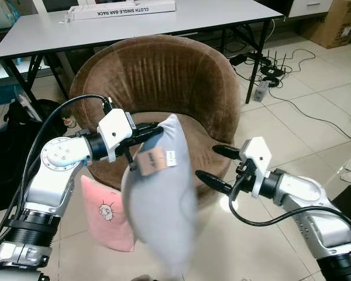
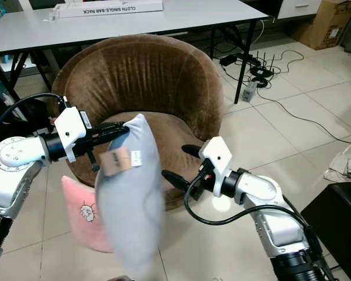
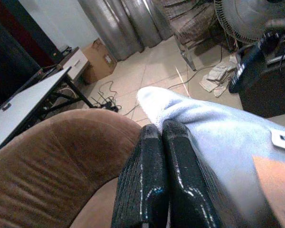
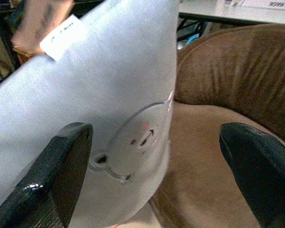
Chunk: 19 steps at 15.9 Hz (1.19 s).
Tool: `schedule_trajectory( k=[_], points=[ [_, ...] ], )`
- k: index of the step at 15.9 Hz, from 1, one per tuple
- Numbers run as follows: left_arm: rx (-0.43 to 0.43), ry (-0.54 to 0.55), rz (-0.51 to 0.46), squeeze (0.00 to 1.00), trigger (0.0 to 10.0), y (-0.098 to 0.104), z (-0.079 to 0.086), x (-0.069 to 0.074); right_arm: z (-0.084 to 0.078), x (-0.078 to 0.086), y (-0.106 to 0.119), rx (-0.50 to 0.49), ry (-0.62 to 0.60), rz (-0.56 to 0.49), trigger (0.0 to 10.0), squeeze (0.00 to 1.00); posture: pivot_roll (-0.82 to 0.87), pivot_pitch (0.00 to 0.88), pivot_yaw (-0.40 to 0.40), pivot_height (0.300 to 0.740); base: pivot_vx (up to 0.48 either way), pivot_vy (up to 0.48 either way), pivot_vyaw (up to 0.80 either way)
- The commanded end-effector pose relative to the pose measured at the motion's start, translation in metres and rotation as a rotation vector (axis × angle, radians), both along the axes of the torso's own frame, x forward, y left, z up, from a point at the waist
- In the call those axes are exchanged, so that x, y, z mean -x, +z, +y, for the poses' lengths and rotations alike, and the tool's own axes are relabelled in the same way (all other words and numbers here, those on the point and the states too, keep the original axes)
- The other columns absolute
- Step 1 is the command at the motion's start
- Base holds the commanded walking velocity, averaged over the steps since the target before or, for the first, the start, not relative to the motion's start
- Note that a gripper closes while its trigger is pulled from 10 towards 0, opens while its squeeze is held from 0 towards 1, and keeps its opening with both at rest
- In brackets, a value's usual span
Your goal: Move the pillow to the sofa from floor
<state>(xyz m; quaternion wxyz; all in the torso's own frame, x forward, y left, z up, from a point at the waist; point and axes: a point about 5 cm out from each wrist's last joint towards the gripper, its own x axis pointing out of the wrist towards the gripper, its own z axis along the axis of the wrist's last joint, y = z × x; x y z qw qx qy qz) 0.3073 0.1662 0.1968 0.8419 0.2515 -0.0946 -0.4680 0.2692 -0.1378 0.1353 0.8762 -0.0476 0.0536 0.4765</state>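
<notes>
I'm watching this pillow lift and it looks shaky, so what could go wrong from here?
1. The left gripper pinches only the top corner of the grey pillow, which hangs free; the fabric might slip out.
2. The right gripper is open beside the pillow, not supporting it, so a swing could go unchecked.
3. The pillow hangs in front of the brown sofa, and its low end could catch the seat edge.
</notes>
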Motion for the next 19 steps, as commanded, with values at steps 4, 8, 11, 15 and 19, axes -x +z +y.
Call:
schedule_trajectory(
  k=[4,8,11,15,19],
  points=[
    [0.022,0.006,-0.078,0.00,10.0,0.018,-0.005,-0.002,0.016,0.006,0.005,-0.057,0.045,0.014,10.0,1.00,0.04,0.039,0.061,0.740,0.000,0.000,0.00],
    [-0.013,0.049,-0.078,0.00,10.0,0.014,-0.003,-0.006,0.016,0.008,0.010,-0.089,0.045,0.019,10.0,1.00,0.04,0.035,0.059,0.740,0.000,0.000,0.00],
    [-0.011,0.068,-0.084,0.00,10.0,0.014,-0.002,-0.008,0.013,0.007,-0.003,0.019,0.006,0.063,10.0,1.00,0.04,0.035,0.059,0.740,0.000,0.000,0.00],
    [-0.003,0.086,-0.093,0.00,10.0,0.015,-0.006,-0.010,0.016,0.003,-0.024,0.110,-0.137,0.143,10.0,1.00,0.04,0.032,0.061,0.740,0.000,0.000,0.00],
    [0.001,0.089,-0.093,0.00,10.0,0.016,-0.008,-0.011,0.034,0.010,-0.020,0.008,-0.117,0.184,10.0,1.00,0.04,0.032,0.061,0.740,0.000,0.000,0.00]
  ],
)
